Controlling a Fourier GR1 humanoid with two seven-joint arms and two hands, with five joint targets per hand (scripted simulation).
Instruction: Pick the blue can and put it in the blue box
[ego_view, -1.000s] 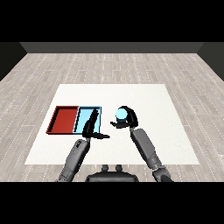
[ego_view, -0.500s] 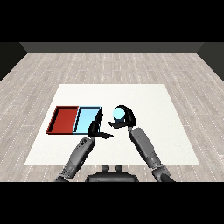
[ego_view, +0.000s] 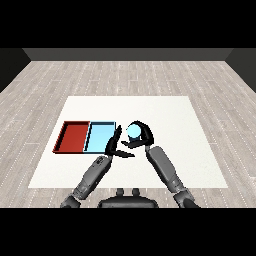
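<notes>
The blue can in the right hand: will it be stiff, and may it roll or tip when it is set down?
The can looks like a smooth, rigid cylinder, so it probably keeps its shape while the right hand curls round it. Its round side suggests it could roll if laid down. Set upright in the blue tray, it would likely stand.
</notes>
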